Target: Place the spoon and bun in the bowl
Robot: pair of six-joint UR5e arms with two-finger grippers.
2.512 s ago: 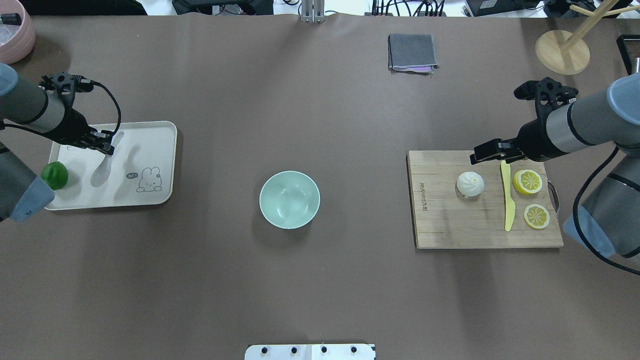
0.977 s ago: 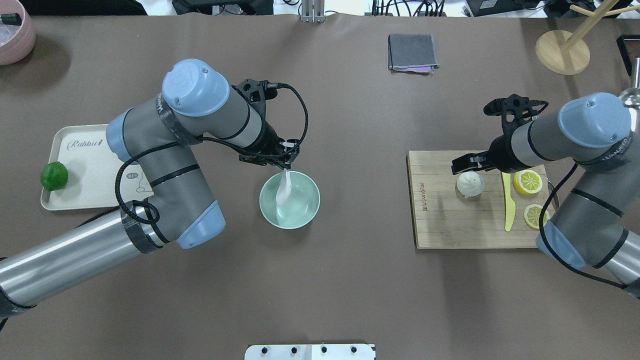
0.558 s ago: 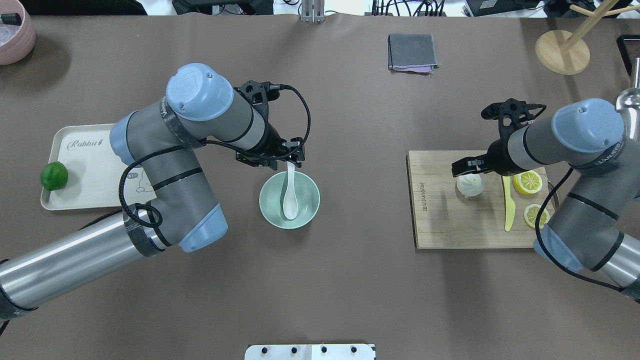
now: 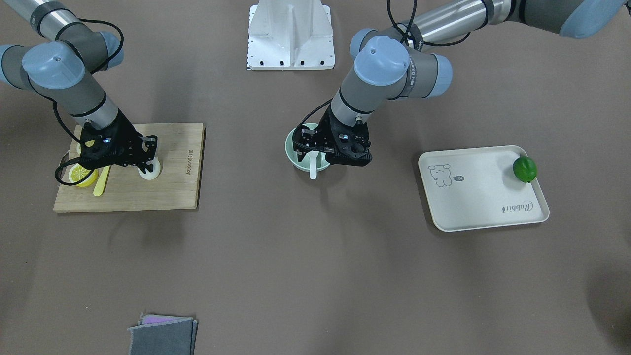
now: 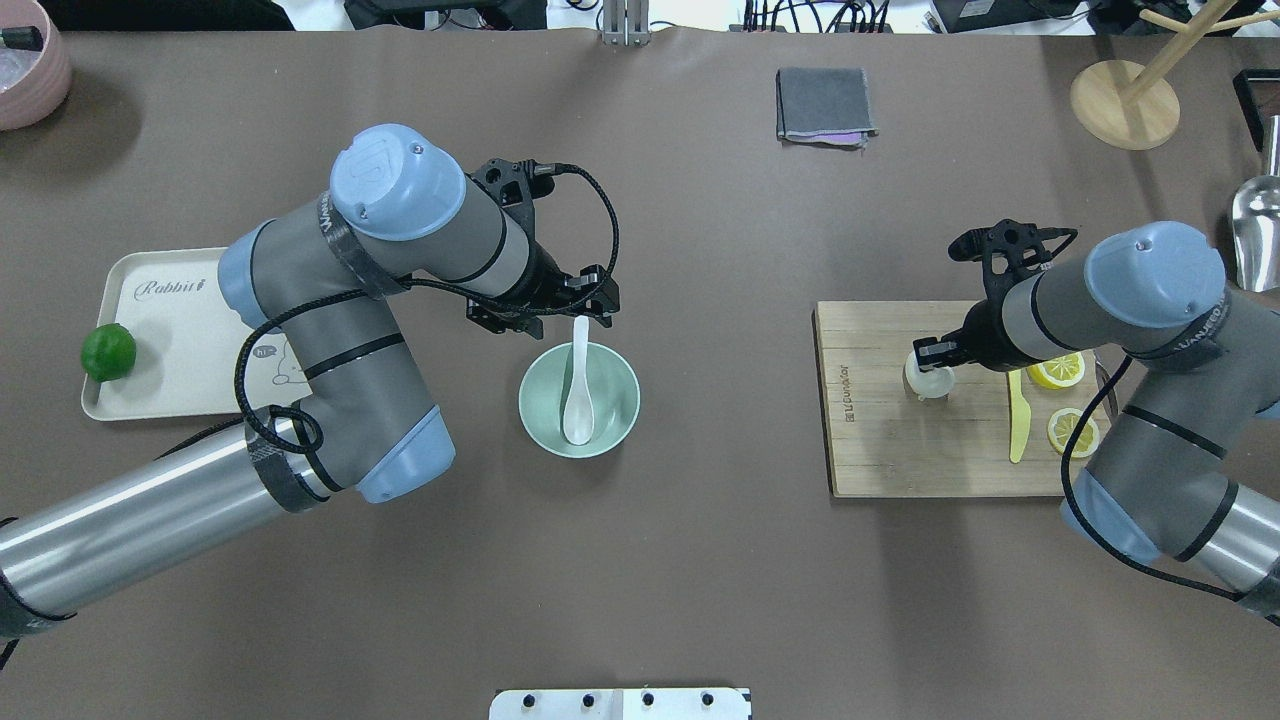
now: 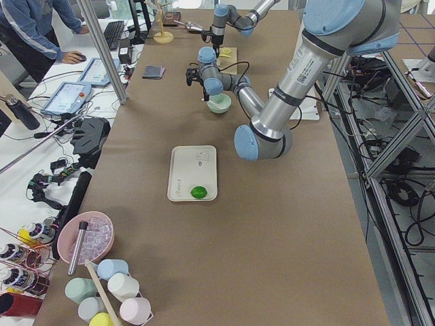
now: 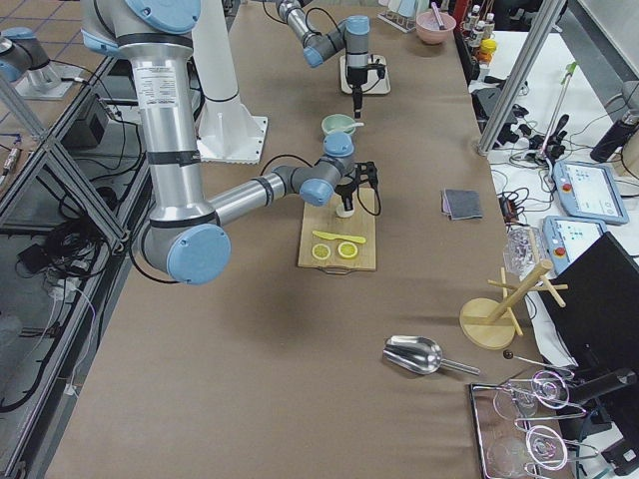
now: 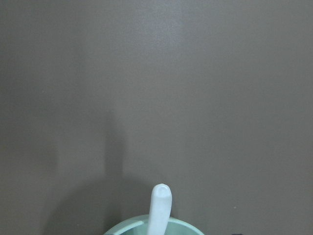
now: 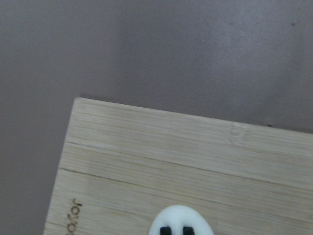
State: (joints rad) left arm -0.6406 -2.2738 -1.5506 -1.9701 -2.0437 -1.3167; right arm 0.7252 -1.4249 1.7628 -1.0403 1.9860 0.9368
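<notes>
The white spoon (image 5: 578,392) lies in the mint-green bowl (image 5: 531,400) with its handle leaning on the far rim; it also shows in the front view (image 4: 313,170) and the left wrist view (image 8: 160,205). My left gripper (image 5: 560,310) is open and empty just above that rim. The white bun (image 5: 925,382) sits on the wooden board (image 5: 900,450). My right gripper (image 5: 930,358) is down on the bun and shut on it. The right wrist view shows two dark fingertips (image 9: 166,229) pressed into the bun (image 9: 178,218).
A yellow knife (image 5: 1018,420) and lemon slices (image 5: 1072,432) lie on the board beside the bun. A cream tray (image 5: 160,330) with a green lime (image 5: 108,352) is at the left. A grey cloth (image 5: 822,103), a wooden stand (image 5: 1125,105) and a metal scoop (image 5: 1258,230) stand farther back.
My left gripper carried the spoon from the tray to the bowl, let it go and opened. My right gripper came down over the bun and closed on it.
</notes>
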